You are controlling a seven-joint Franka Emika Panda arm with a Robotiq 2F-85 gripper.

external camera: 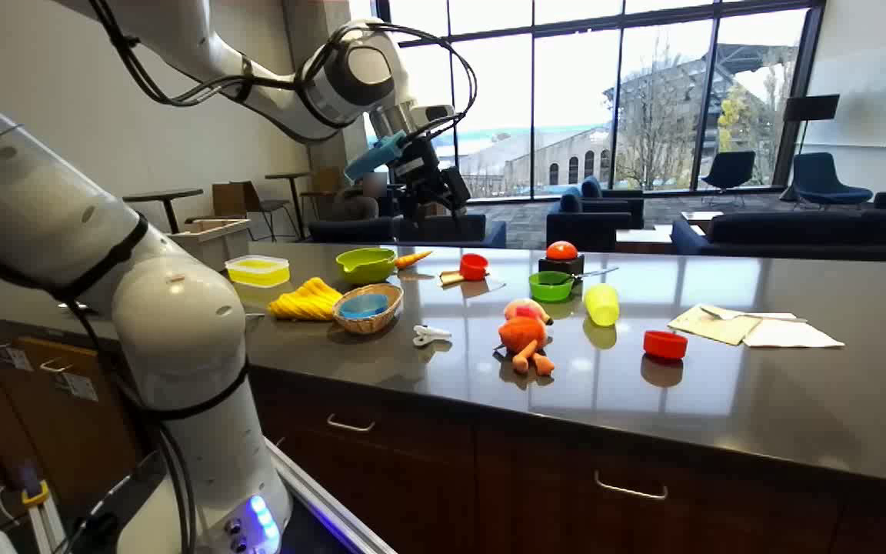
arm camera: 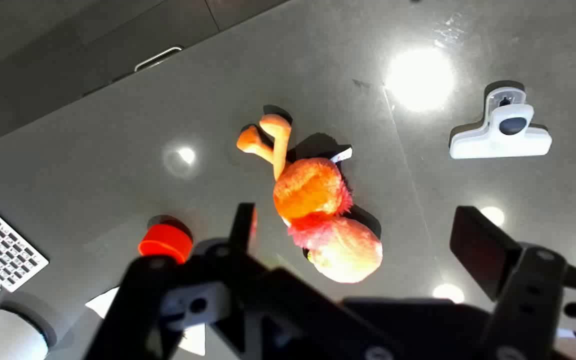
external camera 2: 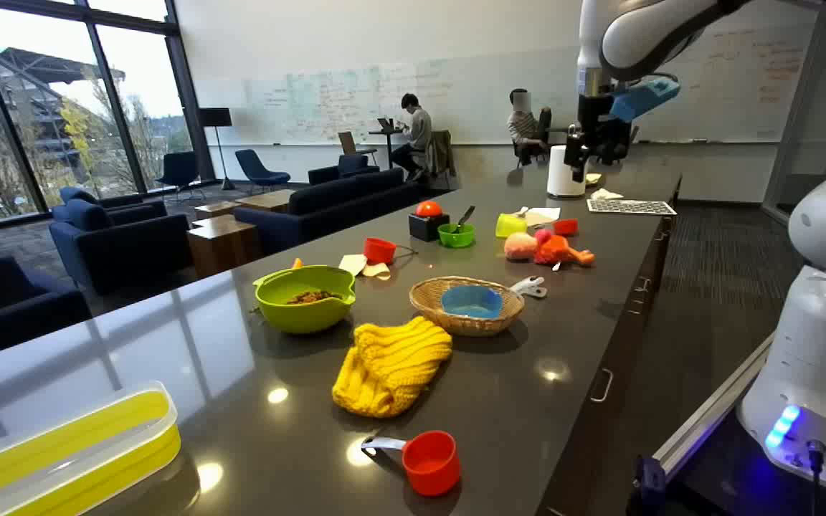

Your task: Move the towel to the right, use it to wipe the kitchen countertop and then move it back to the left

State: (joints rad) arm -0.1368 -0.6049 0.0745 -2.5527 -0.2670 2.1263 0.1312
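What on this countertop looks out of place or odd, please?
Two things seem odd. The orange plush toy lies on the countertop between a red cup and a white clip, yet toys are unexpected in a kitchen. The white keyboard looks equally out of place there.

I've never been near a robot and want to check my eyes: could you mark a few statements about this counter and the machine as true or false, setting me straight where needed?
1. The yellow ribbed knitted towel lies on the dark glossy countertop. True.
2. The black two-fingered gripper is holding the orange-and-pink plush toy. False: the gripper is open, and the toy lies on the countertop.
3. The light blue bowl sits inside the oval woven basket. True.
4. The lime-green spouted bowl is empty. False: an exterior view shows small brown bits in it.
5. The orange dome sits on top of the black box. True.
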